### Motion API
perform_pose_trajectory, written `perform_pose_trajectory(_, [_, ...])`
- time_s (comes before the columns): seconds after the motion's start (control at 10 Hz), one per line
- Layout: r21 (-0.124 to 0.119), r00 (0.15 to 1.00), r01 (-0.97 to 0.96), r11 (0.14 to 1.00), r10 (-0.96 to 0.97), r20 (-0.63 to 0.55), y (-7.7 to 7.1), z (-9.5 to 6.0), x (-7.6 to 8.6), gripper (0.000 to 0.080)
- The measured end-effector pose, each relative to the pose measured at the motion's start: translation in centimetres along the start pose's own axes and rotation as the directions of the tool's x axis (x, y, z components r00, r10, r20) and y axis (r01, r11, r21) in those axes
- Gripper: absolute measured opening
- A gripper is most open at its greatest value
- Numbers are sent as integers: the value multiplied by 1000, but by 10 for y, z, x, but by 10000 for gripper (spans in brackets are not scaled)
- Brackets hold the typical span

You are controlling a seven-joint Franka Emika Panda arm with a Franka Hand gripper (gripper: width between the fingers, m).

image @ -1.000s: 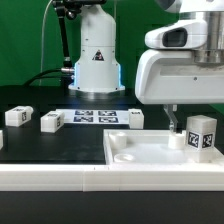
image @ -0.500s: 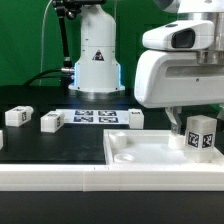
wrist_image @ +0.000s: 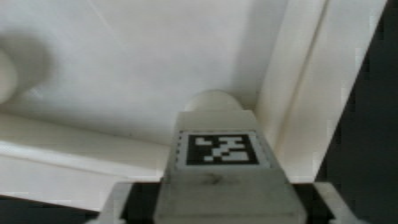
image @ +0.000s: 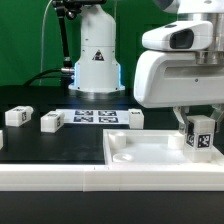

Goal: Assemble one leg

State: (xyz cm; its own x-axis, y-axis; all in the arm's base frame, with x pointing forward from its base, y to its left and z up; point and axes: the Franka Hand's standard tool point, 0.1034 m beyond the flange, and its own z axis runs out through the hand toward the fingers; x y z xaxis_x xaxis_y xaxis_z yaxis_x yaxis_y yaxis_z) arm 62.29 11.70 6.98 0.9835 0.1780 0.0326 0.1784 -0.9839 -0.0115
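A leg, a small white block with a square tag, stands upright on the large white tray-like piece near its corner on the exterior view's right. My gripper is lowered around this leg. One finger shows just beside it. In the wrist view the leg lies between the two fingers, and the jaws are closed on it. The tray's raised rim runs alongside the leg.
Four more legs lie on the black table: three at the exterior view's left and one by the marker board. The arm's white base stands behind the board.
The visible finger has moved toward the leg from the exterior view's left, closing the gap. The leg and the gripper body have stayed in place.
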Motion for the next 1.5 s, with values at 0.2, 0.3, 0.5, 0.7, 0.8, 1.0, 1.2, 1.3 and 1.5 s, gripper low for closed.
perform_pose_trajectory(0.2, [13, 989, -149, 989, 149, 2, 3, 0, 0, 289])
perform_pose_trajectory(0.3, [14, 977, -215, 977, 215, 2, 2, 0, 0, 289])
perform_pose_trajectory(0.5, [31, 911, -412, 911, 412, 2, 2, 0, 0, 290])
perform_pose_trajectory(0.7, [74, 802, -595, 800, 597, -7, 4, 0, 0, 290])
perform_pose_trajectory(0.8, [85, 735, -675, 733, 678, -10, 4, 0, 0, 290])
perform_pose_trajectory(1.0, [109, 596, -797, 593, 803, -15, 3, 0, -1, 290])
perform_pose_trajectory(1.2, [112, 421, -902, 418, 907, 7, -1, 1, -2, 290])
perform_pose_trajectory(1.3, [113, 331, -938, 327, 943, 22, -2, 1, -2, 291])
perform_pose_trajectory(1.5, [114, 229, -968, 223, 972, 45, -2, 1, -2, 291])
